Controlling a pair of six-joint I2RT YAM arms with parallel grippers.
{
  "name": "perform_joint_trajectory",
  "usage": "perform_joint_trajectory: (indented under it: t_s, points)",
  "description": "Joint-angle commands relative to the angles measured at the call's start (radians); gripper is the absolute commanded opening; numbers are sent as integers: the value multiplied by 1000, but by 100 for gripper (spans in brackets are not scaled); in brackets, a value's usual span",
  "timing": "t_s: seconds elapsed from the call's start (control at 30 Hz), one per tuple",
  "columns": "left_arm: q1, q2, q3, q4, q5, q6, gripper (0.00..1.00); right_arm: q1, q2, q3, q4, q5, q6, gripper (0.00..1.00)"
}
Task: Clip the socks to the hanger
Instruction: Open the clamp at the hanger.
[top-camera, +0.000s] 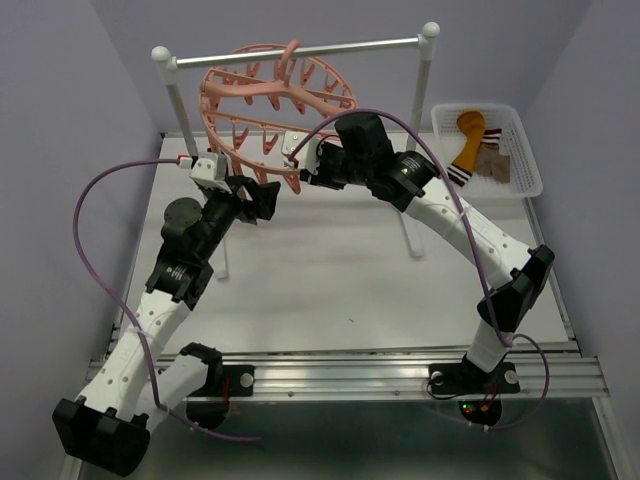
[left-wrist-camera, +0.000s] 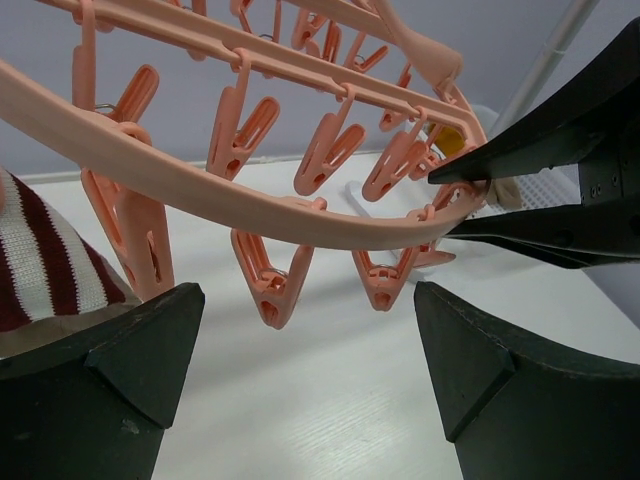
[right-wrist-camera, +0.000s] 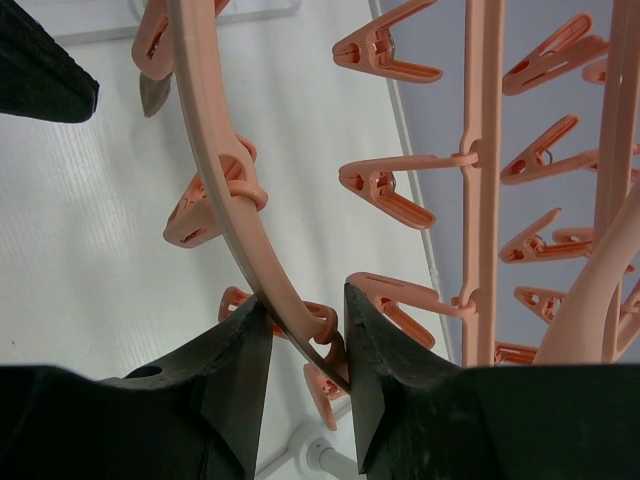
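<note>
**Right gripper pinches the hanger ring while the left gripper gapes below**

Over the white table, the left gripper has its jaws spread as wide as they go and nothing between them. It is tipped up beneath the round salmon-pink plastic hanger. At the left edge of the left wrist view, a knitted sock with a dark red and white striped cuff sits just behind one finger. The frame cuts it off, and whether a clip holds it cannot be told.

The right gripper is closed partway on the hanger's outer ring. Both of its fingers touch the pink band, just beside a dangling clip.

Farther back, the hanger's hook goes over a metal rail carried on white posts. At the far right a white plastic mesh basket holds socks, brown and mustard-orange fabric with a striped cuff. How many lie there is hard to make out.
</note>
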Motion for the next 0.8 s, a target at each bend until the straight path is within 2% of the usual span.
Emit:
perform_joint_trajectory:
  t_s: [0.0,0.23,0.3,0.77]
  points:
    - [59,-3,-29,107,148,22,99,-5,-50,14,38,17,15,38]
    - [123,-46,-114,211,268,0,99,-5,-42,19,36,20,4,38]
    - [133,-33,-109,223,309,-3,96,-5,-42,16,36,23,3,38]
    - [199,52,-85,266,362,-40,93,-5,-46,11,35,31,7,38]
